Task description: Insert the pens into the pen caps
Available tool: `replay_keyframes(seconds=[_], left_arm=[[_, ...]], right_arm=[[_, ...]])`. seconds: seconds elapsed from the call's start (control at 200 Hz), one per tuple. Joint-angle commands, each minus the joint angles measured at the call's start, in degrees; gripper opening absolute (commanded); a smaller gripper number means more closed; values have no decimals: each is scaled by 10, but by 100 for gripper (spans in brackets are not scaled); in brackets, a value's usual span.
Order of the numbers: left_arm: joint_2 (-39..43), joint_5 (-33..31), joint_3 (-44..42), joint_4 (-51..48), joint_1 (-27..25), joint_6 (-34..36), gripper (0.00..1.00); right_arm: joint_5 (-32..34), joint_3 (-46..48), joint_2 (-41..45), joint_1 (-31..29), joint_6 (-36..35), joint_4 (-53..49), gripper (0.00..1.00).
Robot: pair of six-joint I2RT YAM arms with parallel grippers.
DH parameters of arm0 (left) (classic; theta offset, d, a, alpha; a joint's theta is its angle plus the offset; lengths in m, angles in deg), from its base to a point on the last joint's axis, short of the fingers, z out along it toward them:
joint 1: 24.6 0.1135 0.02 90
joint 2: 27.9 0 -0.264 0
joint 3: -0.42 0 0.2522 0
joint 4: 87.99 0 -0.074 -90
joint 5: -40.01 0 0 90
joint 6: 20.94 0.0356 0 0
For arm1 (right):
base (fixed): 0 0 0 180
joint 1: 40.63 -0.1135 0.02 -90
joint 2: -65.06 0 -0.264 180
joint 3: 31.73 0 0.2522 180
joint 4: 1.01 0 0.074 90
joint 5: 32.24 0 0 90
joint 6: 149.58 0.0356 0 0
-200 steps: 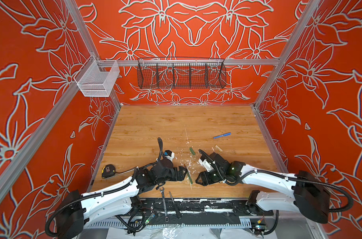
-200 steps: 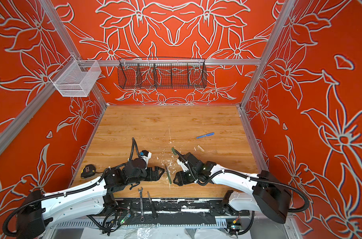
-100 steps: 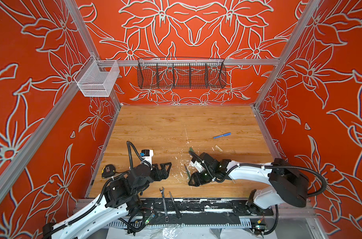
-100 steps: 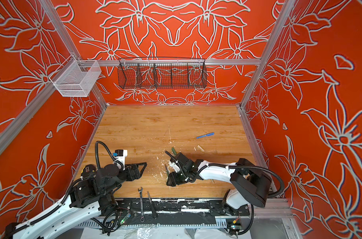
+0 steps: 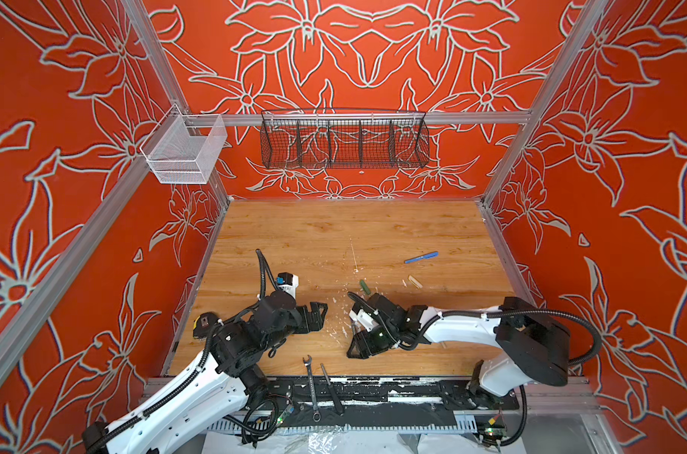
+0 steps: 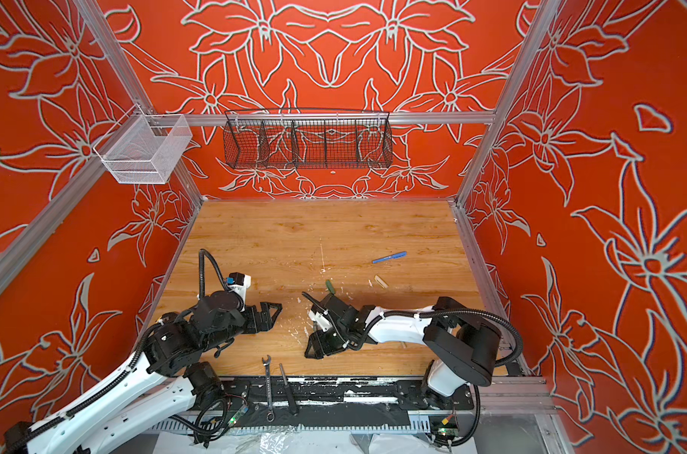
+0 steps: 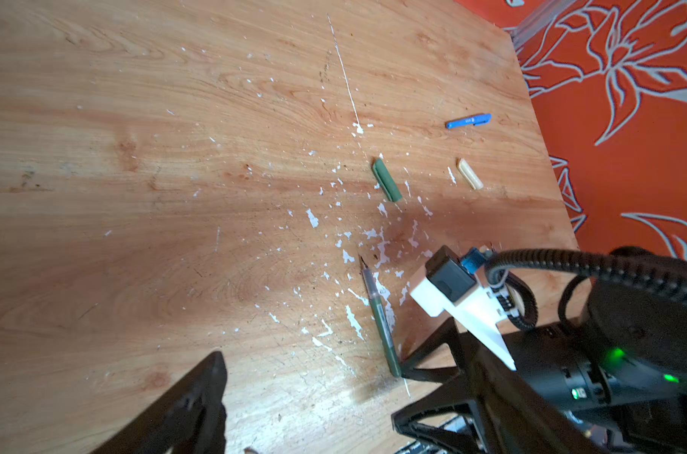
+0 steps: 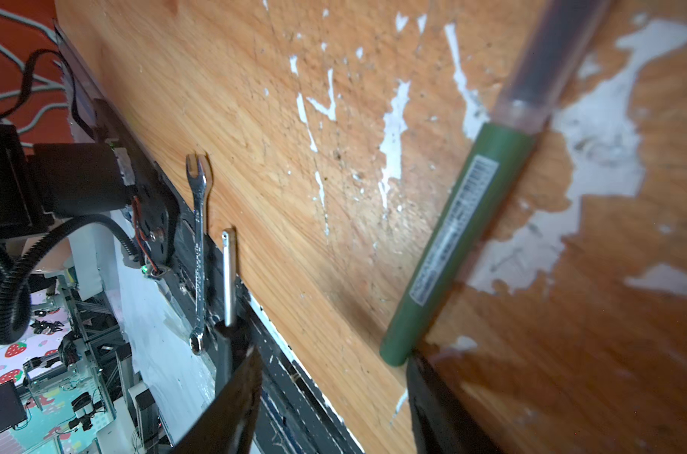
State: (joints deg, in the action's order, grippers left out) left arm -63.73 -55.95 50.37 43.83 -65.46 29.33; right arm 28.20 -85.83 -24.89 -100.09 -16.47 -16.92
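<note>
Pen, green, uncapped: lies flat on the wooden table, dark tip aimed off toward the green cap, well apart from that cap yet roughly in line with it. Ends, at the butt, right at the tip of one finger of the right gripper; touching or just short of it, cannot say which. Runs outside the gap between the jaws, not across it, and slants away from them instead of passing between. Right gripper: stands partly open around bare table, holds nothing, and sits by far the nearer to the pen. Seems, as a judgement, to need a sidestep toward the barrel and a turn of the wrist to straddle it crosswise before closing. Left gripper: hangs well apart from the pen, on the side away from the right arm, spread wide and empty. Farther out, beyond the pen's tip: tan cap beside the green cap, then a blue pen, seemingly capped already.
</note>
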Motion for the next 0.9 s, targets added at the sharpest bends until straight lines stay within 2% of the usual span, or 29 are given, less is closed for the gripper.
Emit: replay_keyframes(seconds=[0.0,0.125,0.23,0.36,0.435,0.55,0.64,0.711,0.896], left_arm=[[-11,21,3,13,4,25,97],[-20,24,4,18,4,40,97],[-24,26,-4,16,4,46,97],[-50,63,-39,45,4,44,100],[-76,98,-62,81,3,40,96],[-120,103,-70,106,-28,19,92],[-159,55,-66,112,-86,-7,91],[-196,45,-62,121,-112,-27,88],[-289,40,-24,93,-142,-70,75]], right_arm=[[1,17,-24,-6,47,67,60],[-20,27,-50,-8,87,164,60],[-12,35,-21,-6,87,154,59],[31,30,66,9,41,-2,60],[73,27,130,28,11,-126,59],[155,41,252,65,-2,-242,60],[180,52,338,102,-7,-288,60],[197,54,377,119,-9,-314,58],[236,27,389,124,-33,-375,58]])
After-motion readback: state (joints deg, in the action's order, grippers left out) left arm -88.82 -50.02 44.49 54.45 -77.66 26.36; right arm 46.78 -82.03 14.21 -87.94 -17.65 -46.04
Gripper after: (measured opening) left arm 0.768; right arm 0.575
